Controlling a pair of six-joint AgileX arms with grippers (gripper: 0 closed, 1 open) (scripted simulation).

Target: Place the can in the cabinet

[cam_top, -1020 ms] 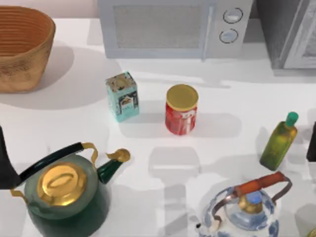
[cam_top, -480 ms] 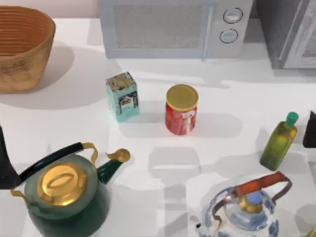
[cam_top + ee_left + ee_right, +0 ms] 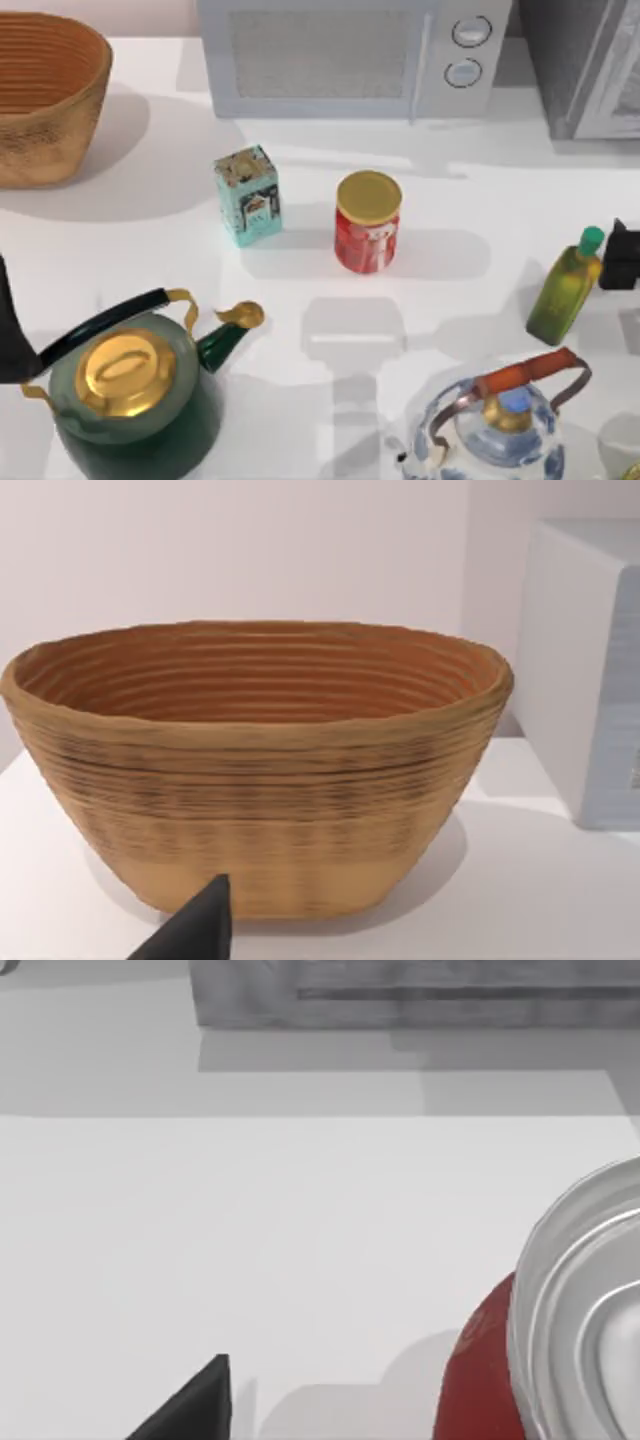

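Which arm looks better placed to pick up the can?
Right: its tool is by the table's right edge near the cabinet, and its wrist view has the can close. The left tool faces the basket.

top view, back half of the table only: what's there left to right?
wicker basket → teal box → white microwave → red jar → cabinet

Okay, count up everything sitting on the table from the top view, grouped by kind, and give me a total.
Kettles: 2, green and blue-and-white
Basket: 1
Microwave: 1
Cabinet: 1
Tea tin: 1
Red gold-lidded jar: 1
Oil bottle: 1
Total: 8
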